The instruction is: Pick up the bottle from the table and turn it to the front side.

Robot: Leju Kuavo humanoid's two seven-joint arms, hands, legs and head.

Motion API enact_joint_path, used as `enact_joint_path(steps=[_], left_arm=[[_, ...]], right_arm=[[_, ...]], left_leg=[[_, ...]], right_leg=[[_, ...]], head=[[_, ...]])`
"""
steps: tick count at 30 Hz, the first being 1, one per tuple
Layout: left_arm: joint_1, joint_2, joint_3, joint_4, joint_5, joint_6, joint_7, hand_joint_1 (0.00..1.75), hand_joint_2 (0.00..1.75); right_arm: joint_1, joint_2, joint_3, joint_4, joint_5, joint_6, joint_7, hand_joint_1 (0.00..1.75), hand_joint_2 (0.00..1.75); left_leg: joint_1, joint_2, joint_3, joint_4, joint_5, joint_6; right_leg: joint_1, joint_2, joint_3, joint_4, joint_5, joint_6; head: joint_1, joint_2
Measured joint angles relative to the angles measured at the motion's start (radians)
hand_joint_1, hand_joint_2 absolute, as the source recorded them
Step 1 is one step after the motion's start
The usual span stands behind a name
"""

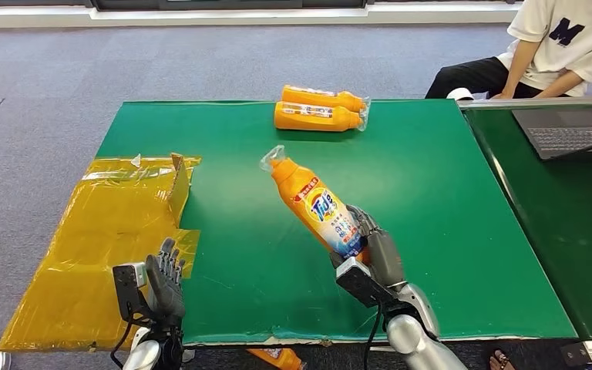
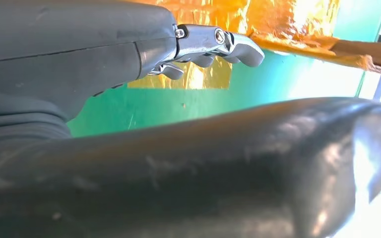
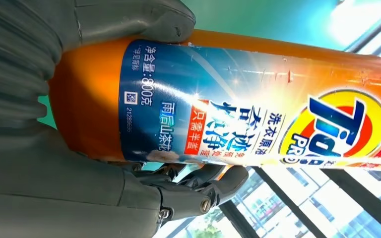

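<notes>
Presently my right hand grips the bottle around its lower body, fingers on one side and thumb on the other, and holds it lifted above the green table, tilted with the wrapped cap pointing up and away from me. The main label, with its round logo, faces my head camera, so I judge the front side is largely presented; the turning step looks near its end. To finish well, I should keep the grip low and firm, since the plastic looks smooth and the long body gives leverage against my fingers, which wrap the base beneath the label in the right wrist view. Any remaining rotation should be slow and about the bottle's long axis, and lowering should bring the base down first. My left hand hangs at the table's near edge beside the yellow sheet, fingers apart, holding nothing. Two more bottles lie at the far edge, well apart from the work.
</notes>
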Motion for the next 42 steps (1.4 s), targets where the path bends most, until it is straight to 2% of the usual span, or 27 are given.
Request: enact_joint_path(steps=[8, 17, 19, 24, 28, 34, 42], left_arm=[[0.021, -0.015, 0.000, -0.058, -0.031, -0.008, -0.002, 0.00, 0.00], [0.028, -0.019, 0.000, -0.079, -0.036, -0.011, -0.002, 0.00, 0.00], [0.028, -0.019, -0.002, -0.080, -0.043, -0.018, -0.002, 0.00, 0.00], [0.023, -0.023, -0.032, -0.081, -0.069, -0.042, -0.003, 0.00, 0.00], [0.014, -0.027, -0.065, -0.086, -0.112, -0.034, -0.005, 0.00, 1.75], [0.013, -0.030, -0.117, -0.128, -0.222, -0.003, -0.003, 0.00, 1.75], [0.001, -0.030, -0.189, -0.160, -0.285, -0.023, 0.016, 0.00, 1.75]], right_arm=[[0.022, 0.085, -0.047, -0.034, -0.069, 0.045, -0.047, 1.75, 1.75], [0.030, 0.112, -0.069, -0.049, -0.087, 0.063, -0.057, 1.75, 1.75], [0.031, 0.117, -0.076, -0.050, -0.134, 0.103, -0.082, 1.75, 1.75], [0.033, 0.141, -0.124, -0.045, -0.309, 0.271, -0.221, 1.75, 1.75], [0.022, 0.166, -0.151, -0.008, -0.365, 0.356, -0.290, 1.75, 1.75], [0.018, 0.207, -0.159, 0.074, -0.348, 0.383, -0.312, 1.75, 1.75], [0.017, 0.235, -0.159, 0.137, -0.328, 0.385, -0.311, 1.75, 1.75]], left_leg=[[0.000, 0.000, -0.001, 0.000, 0.001, -0.001], [0.000, 0.000, -0.002, 0.000, 0.001, -0.001], [0.000, 0.000, -0.002, 0.000, 0.001, -0.001], [0.000, 0.000, -0.002, 0.000, 0.001, -0.001], [0.000, 0.000, -0.002, 0.000, 0.001, -0.001], [0.000, 0.000, -0.003, 0.000, 0.001, -0.001], [0.000, 0.000, -0.004, 0.000, 0.001, -0.001]], right_leg=[[-0.001, 0.000, -0.001, 0.000, 0.000, 0.000], [-0.001, 0.000, -0.002, 0.000, 0.000, 0.000], [-0.001, 0.000, -0.002, 0.000, 0.000, 0.000], [-0.001, 0.000, -0.003, 0.000, 0.000, 0.000], [-0.001, 0.000, -0.003, 0.000, 0.001, 0.000], [-0.001, 0.000, -0.003, 0.001, 0.001, 0.000], [-0.001, 0.000, -0.004, 0.001, 0.001, 0.000]], head=[[0.000, 0.000], [0.000, 0.000], [0.000, 0.000], [0.000, 0.000], [0.000, 0.000], [0.000, 0.000], [0.000, 0.000]])
